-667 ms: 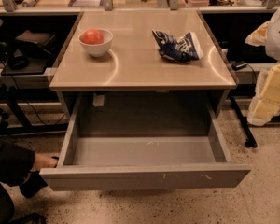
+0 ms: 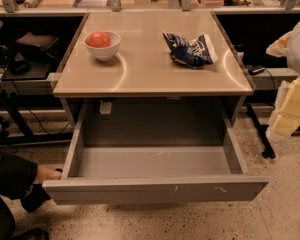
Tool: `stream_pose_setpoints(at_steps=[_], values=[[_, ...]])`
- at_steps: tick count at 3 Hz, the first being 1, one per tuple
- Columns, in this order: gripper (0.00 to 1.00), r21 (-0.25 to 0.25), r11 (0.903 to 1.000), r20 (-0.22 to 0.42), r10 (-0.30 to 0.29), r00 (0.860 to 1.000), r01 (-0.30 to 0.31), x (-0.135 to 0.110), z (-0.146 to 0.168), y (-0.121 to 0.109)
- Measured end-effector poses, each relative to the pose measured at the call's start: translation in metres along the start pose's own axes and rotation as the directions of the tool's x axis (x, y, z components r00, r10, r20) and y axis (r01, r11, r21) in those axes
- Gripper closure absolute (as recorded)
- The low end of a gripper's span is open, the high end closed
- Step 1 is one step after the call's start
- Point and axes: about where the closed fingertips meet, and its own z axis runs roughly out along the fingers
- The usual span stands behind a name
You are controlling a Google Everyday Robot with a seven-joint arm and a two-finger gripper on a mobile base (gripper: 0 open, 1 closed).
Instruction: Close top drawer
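The top drawer (image 2: pixel 155 189) stands pulled far out from under the table's front edge, its flat grey front the nearest thing to the camera. Small white scratches mark that front right of centre. The inside shows a bare grey floor with a few faint pale marks. The back wall lies in shadow beneath the table (image 2: pixel 150 79), and a small white tag (image 2: pixel 106 107) hangs there left of centre.

At the drawer's left front corner a person's hand (image 2: pixel 49 174) shows beside the side wall. The drawer front hides its fingertips, so I cannot tell whether it touches the drawer. The dark sleeve (image 2: pixel 10 176) runs out of view at the left edge.

The gripper (image 2: pixel 286 115) is off the table's right edge, level with the front right corner and well apart from the drawer. Only pale yellowish blocks show below a white rounded part, cut off by the frame. I cannot tell whether it is released or clenched.

On the table, a white bowl (image 2: pixel 103 46) holding something round and orange-red sits toward the back left corner. A crumpled blue and white bag (image 2: pixel 191 50) lies toward the back right. Things beyond the back edge are cropped and hard to make out.
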Motion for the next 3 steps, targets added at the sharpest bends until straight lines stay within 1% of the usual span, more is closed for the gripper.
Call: stream_pose_setpoints(at_steps=[1,2,3], values=[[0.0,-0.01,0.9984,0.008,0.056,0.998,-0.056,0.034,0.017,0.01],[0.0,-0.041,0.9921,0.008,0.118,0.993,-0.118,0.079,0.04,0.027],[0.0,-0.094,0.985,0.001,0.145,0.989,-0.144,0.111,0.062,0.048]])
